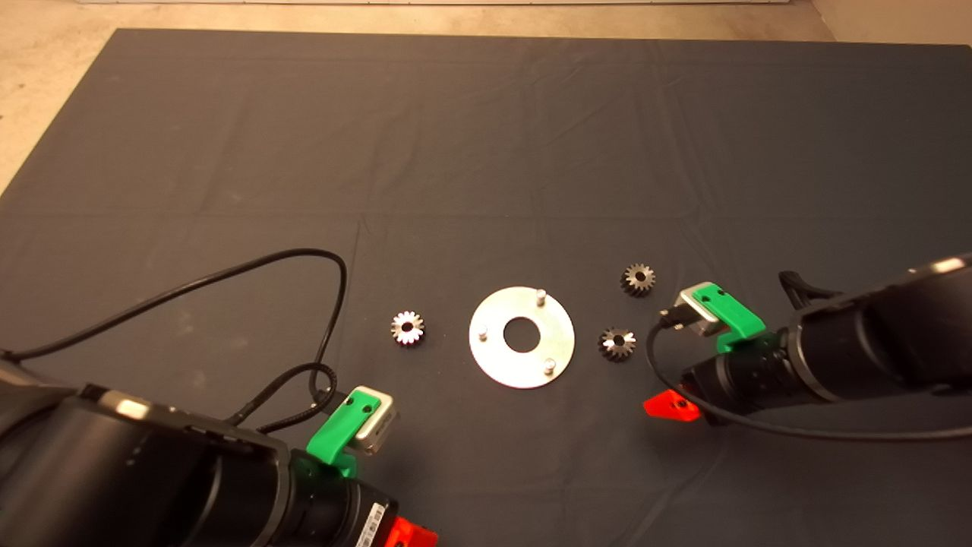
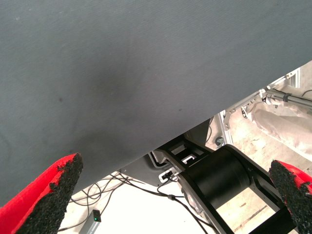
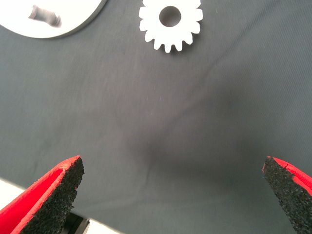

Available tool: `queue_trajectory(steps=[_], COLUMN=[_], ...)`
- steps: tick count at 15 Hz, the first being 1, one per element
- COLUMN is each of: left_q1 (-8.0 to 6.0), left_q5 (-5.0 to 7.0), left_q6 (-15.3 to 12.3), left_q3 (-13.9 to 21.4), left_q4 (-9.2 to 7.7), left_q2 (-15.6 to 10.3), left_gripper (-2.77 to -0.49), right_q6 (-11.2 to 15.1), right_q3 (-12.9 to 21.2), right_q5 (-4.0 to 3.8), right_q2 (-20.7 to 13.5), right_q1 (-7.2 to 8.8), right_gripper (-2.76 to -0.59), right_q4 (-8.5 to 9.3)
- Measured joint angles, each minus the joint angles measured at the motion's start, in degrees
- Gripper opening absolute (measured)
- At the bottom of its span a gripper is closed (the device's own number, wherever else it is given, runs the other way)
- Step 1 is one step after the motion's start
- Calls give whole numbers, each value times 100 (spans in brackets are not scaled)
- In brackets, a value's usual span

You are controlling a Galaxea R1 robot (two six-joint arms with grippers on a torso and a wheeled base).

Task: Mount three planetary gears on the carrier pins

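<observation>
A shiny round disc (image 1: 521, 357) lies mid-mat with three carrier pins (image 1: 541, 296) standing empty on it. One planetary gear (image 1: 408, 328) lies to its left. Two more planetary gears (image 1: 638, 279) (image 1: 616, 344) lie to its right. My right gripper (image 1: 672, 406) hovers low over the mat just right of the nearer right-hand gear. In the right wrist view this gripper (image 3: 173, 163) is open over bare mat, with that gear (image 3: 170, 24) and the disc's edge (image 3: 73, 27) beyond the fingers (image 3: 58, 195). My left gripper (image 1: 410, 534) waits at the lower left, and in its wrist view it (image 2: 175, 168) is open and holding nothing.
The dark mat (image 1: 486, 152) covers the table, with bare cloth behind the parts. A black cable (image 1: 304, 258) loops over the mat left of the left gear. The left wrist view shows the mat's near edge, with the robot base (image 2: 214, 175) and floor cables below it.
</observation>
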Motion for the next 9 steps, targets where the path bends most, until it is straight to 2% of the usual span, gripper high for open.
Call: queue_trajectory(steps=[2, 4, 5, 8, 9], left_q1=[0, 1, 0, 0, 0], left_q5=[-15, -13, -3, -69, -67], left_q6=[-2, -2, -2, -2, -2], left_q3=[0, 0, 0, 0, 0], left_q4=[0, 0, 0, 0, 0], left_q2=[22, 2, -15, 22, 21], left_gripper=[-50, -50, -50, -50, -50], right_q6=[-185, -274, -323, -559, -664], right_q3=[-295, -540, -625, -825, -886], right_q5=[-28, 13, 21, -25, -63], right_q2=[315, 608, 639, 648, 654], right_q1=[-6, -4, -6, -8, -6], right_gripper=[-61, -61, -61, -61, -61], right_q4=[-1, -6, -10, -12, -13])
